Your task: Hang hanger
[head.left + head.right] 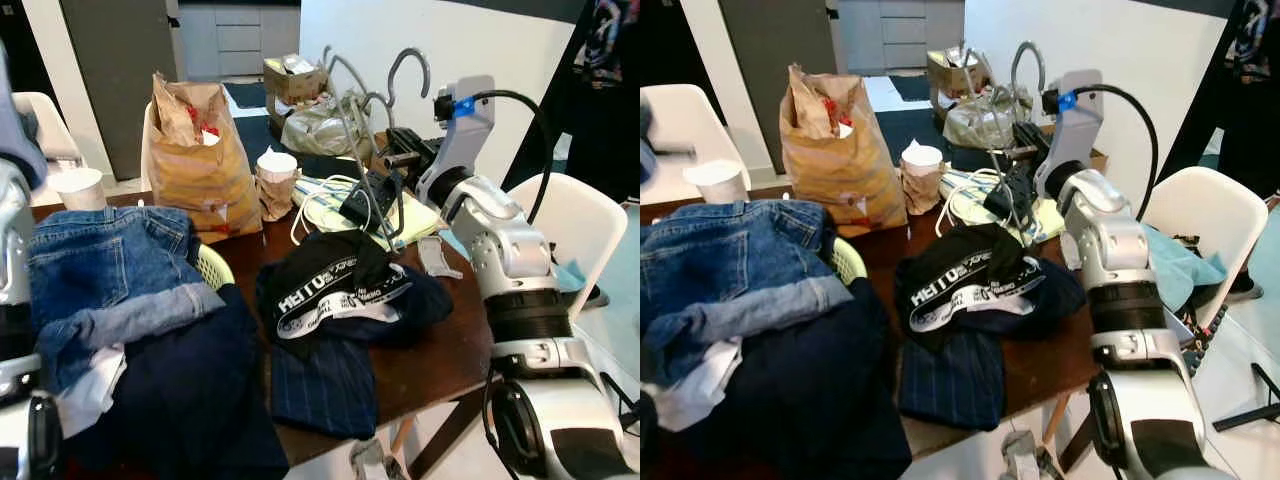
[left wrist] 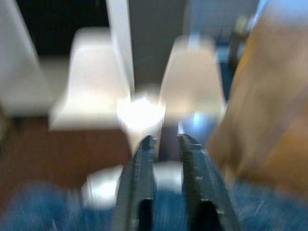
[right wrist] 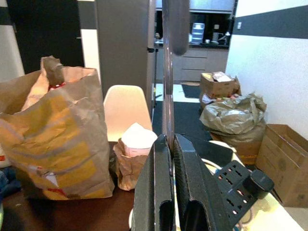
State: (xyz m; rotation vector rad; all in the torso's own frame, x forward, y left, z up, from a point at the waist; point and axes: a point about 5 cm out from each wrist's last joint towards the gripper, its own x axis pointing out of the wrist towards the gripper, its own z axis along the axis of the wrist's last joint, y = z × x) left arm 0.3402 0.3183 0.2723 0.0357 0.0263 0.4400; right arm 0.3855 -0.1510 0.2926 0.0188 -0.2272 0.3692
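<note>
Rising above the brown table [image 1: 440, 360], your hanger [image 1: 372, 170] is thin grey metal with a curled hook, its stem pinched between the right gripper [image 3: 168, 139] fingers. Your left gripper [image 2: 166, 142], jaws slightly parted and empty, hovers over the jeans [image 1: 100, 270]. Behind the jeans, the paper bag [image 1: 200, 170] holds red items.

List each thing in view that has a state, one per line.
Hanger: held upright by right gripper, hook up, not hung.
Right gripper: shut on hanger.
Left gripper: fingers slightly apart, holding nothing.
Paper bag: upright, top open.
Jeans: piled, unfolded.
Black shirt: crumpled on table.
</note>
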